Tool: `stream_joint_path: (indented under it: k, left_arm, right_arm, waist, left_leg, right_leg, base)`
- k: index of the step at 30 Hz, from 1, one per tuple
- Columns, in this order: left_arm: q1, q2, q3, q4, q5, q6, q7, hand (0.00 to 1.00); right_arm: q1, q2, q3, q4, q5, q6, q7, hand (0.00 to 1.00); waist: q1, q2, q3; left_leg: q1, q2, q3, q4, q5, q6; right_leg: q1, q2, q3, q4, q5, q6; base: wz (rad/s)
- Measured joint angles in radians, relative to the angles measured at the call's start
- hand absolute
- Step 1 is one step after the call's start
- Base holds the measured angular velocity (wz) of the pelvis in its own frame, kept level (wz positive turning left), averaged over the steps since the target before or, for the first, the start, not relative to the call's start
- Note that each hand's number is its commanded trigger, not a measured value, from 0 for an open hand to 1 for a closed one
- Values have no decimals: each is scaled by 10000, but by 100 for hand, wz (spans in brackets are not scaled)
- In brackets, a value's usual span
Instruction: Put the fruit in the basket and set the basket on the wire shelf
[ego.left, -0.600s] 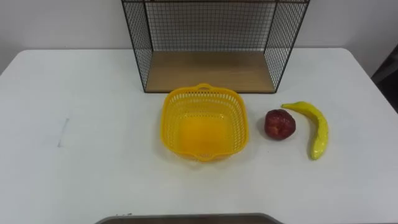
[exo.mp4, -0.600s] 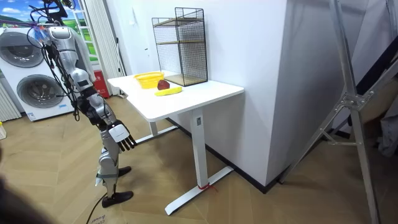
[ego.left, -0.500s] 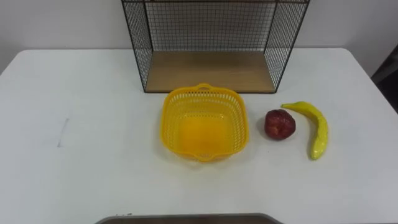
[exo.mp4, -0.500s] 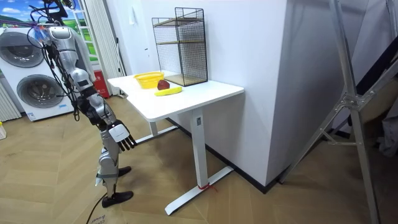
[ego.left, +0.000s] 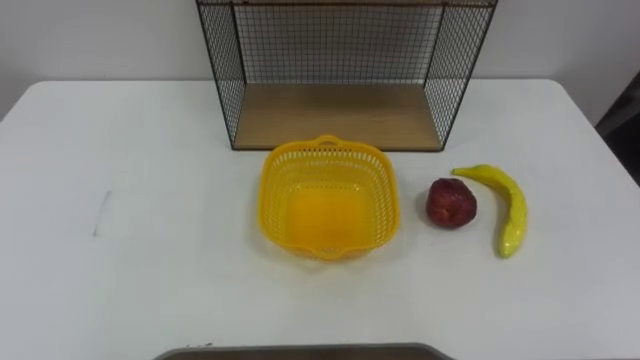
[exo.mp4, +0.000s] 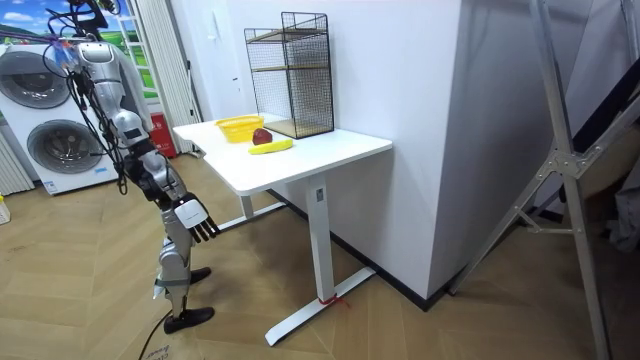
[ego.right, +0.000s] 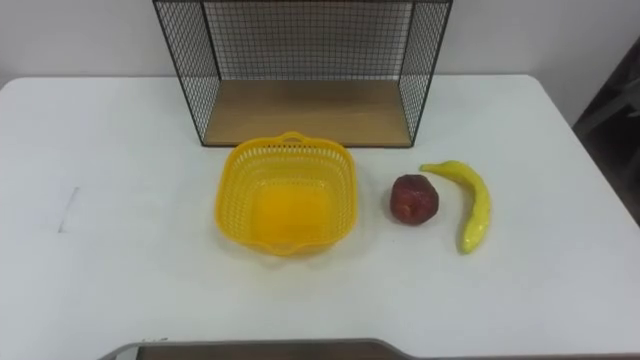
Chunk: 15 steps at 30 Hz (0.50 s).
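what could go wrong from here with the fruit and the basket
1. The red fruit is round and lies loose between the basket and the banana. A glancing touch could roll it across the table.
2. The banana is long and curved. It may stick out over the basket's rim and snag the mesh sides of the wire shelf when the basket goes in.

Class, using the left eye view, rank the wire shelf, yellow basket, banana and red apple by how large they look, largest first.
1. wire shelf, cut off at the top yet still largest
2. yellow basket
3. banana
4. red apple, shorter than the banana, though plumper
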Motion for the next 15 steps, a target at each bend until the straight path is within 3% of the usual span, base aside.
stream_joint_path:
  k: [5,10,13,15]
  left_arm:
    - [-6,-3,0,21,-1,2,9,0]
    - [-50,-10,-1,26,-224,-99,168,0]
    - [-2,-26,204,127,-212,-237,222,0]
    - [84,-42,574,84,-207,-333,412,0]
  right_arm:
    - [74,25,-13,11,235,1,-139,0]
    - [123,116,-43,236,1807,27,-425,0]
    - [317,165,-747,390,2715,96,-603,0]
    - [469,139,-1640,386,4172,108,-790,0]
  waist:
    - [14,-33,35]
    - [8,-62,46]
    - [-23,-57,52]
    - [-167,-65,55]
  left_leg:
    - [41,2,15,-5,-5,-7]
    - [52,4,20,-17,-13,-8]
    - [113,4,47,-43,-13,-8]
    - [228,3,59,-89,-12,-8]
  right_leg:
    - [13,1,-18,59,-1,0]
    - [14,3,27,79,-11,6]
    - [48,3,86,79,-10,7]
    - [156,5,85,56,-11,8]
  base:
    - [0]
    - [0]
    - [-2]
    - [0]
